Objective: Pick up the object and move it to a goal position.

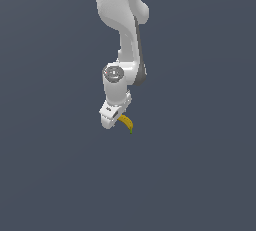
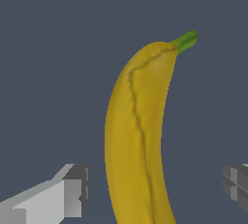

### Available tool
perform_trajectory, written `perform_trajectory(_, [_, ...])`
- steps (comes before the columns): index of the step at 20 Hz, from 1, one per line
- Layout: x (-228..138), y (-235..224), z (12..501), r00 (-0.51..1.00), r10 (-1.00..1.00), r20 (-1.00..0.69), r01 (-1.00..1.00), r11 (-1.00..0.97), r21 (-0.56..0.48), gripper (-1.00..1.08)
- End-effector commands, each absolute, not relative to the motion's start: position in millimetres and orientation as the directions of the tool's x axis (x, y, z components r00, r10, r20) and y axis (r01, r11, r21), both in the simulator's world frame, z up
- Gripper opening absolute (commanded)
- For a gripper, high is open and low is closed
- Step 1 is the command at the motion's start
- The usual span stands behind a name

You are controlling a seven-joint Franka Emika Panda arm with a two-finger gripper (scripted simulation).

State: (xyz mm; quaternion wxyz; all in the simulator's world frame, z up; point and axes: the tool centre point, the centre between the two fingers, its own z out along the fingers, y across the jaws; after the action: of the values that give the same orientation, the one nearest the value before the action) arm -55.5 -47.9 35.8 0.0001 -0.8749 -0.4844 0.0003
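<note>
The jaws stood wide apart, one finger (image 2: 68, 196) on each side of the banana (image 2: 138, 136) with open space between each pad and the fruit. The gripper (image 1: 111, 117) hung low over the plain dark tabletop (image 1: 50, 175), and the banana lay lengthwise between the fingers, its green stem tip (image 2: 186, 40) pointing away from the wrist. In the exterior view the fruit showed only as a yellow curve poking out just beside the hand. No goal marker was visible. The likely trouble: the fruit sat closer to one finger than the other, so closing could nudge or roll it first. Its curved skin might also slip if pinched too near one end.
</note>
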Motion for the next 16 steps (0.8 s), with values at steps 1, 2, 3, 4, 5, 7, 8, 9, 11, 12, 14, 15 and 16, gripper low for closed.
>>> perform_trajectory(1, [-55.5, -47.9, 25.7, 0.530, 0.848, 0.000, 0.848, -0.530, 0.000, 1.00])
perform_trajectory(2, [-55.3, -48.0, 23.1, 0.530, 0.848, 0.000, 0.848, -0.530, 0.000, 1.00])
perform_trajectory(3, [-55.2, -48.1, 21.1, 0.530, 0.848, 0.000, 0.848, -0.530, 0.000, 1.00])
perform_trajectory(4, [-55.0, -48.2, 19.7, 0.530, 0.848, 0.000, 0.848, -0.530, 0.000, 1.00])
perform_trajectory(5, [-54.9, -48.2, 18.9, 0.530, 0.848, 0.000, 0.848, -0.530, 0.000, 1.00])
perform_trajectory(7, [-54.9, -48.3, 18.6, 0.530, 0.848, 0.000, 0.848, -0.530, 0.000, -1.00])
perform_trajectory(8, [-54.9, -48.3, 18.6, 0.530, 0.848, 0.000, 0.848, -0.530, 0.000, -1.00])
perform_trajectory(9, [-54.9, -48.3, 18.6, 0.530, 0.848, 0.000, 0.848, -0.530, 0.000, -1.00])
perform_trajectory(11, [-54.9, -48.3, 18.6, 0.530, 0.848, 0.000, 0.848, -0.530, 0.000, -1.00])
perform_trajectory(12, [-54.9, -48.3, 18.6, 0.530, 0.848, 0.000, 0.848, -0.530, 0.000, -1.00])
perform_trajectory(14, [-54.9, -48.3, 18.6, 0.530, 0.848, 0.000, 0.848, -0.530, 0.000, -1.00])
perform_trajectory(15, [-54.9, -48.3, 18.6, 0.530, 0.848, 0.000, 0.848, -0.530, 0.000, -1.00])
perform_trajectory(16, [-54.9, -48.3, 18.6, 0.530, 0.848, 0.000, 0.848, -0.530, 0.000, -1.00])
